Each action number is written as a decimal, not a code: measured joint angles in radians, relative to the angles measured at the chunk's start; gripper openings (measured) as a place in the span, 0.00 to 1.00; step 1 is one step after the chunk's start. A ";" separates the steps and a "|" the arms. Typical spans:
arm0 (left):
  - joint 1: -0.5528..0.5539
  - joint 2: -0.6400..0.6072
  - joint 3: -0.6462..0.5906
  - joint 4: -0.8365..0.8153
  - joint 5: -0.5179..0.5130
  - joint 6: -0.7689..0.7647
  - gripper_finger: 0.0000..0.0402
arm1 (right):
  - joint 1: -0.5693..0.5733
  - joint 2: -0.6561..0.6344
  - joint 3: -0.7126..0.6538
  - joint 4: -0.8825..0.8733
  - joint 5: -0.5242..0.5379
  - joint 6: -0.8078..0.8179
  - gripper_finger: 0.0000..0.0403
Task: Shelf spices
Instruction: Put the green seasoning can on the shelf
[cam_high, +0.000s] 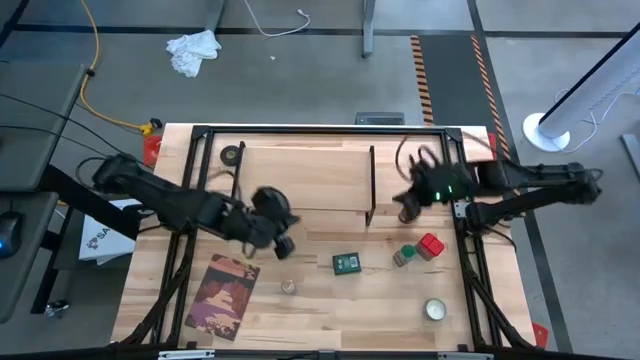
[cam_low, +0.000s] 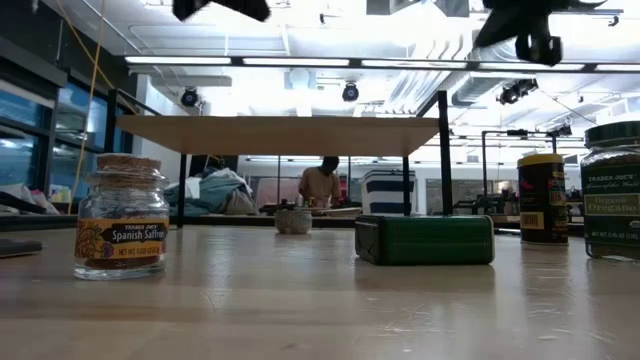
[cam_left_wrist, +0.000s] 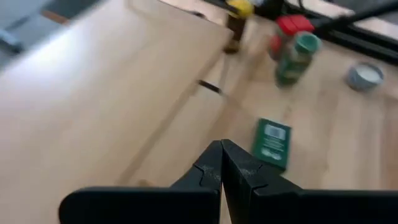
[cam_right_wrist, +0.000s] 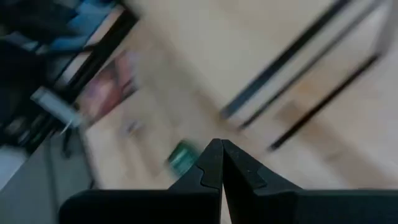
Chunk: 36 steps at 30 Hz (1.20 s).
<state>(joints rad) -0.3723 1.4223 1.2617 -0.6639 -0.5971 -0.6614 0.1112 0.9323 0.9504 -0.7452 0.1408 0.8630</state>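
Note:
The shelf (cam_high: 305, 178) stands on thin black legs at the table's far middle, its board bare. In front of it stand the spices: a dark green square tin (cam_high: 346, 263), a green-lidded jar (cam_high: 404, 256), a red-topped one (cam_high: 430, 246) and a tiny clear jar (cam_high: 288, 287). The yellow-lidded jar (cam_left_wrist: 236, 22) stands by the shelf's right leg. My left gripper (cam_high: 283, 245) hangs shut in the air near the shelf's front left corner, holding nothing. My right gripper (cam_high: 407, 210) hangs shut to the right of the shelf's right end, also holding nothing.
A black tape roll (cam_high: 232, 155) lies at the far left beside the shelf. A flat round pale tin (cam_high: 434, 310) sits near the front right. A reddish booklet (cam_high: 225, 295) lies at the front left. The table's black frame (cam_high: 320, 130) runs along its edges.

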 joint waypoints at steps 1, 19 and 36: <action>-0.003 0.028 0.000 0.023 0.022 0.000 0.00 | 0.062 0.018 0.000 0.016 0.015 0.023 0.00; -0.051 0.354 0.000 0.144 0.231 -0.114 0.00 | 0.412 0.570 0.007 0.321 0.021 0.363 0.00; -0.036 0.357 -0.094 0.327 0.291 0.036 0.00 | 0.296 0.624 0.028 0.302 -0.039 0.463 0.07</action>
<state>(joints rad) -0.4084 1.7794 1.1675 -0.3364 -0.3061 -0.6259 0.4072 1.5558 0.9787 -0.4433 0.1013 1.3260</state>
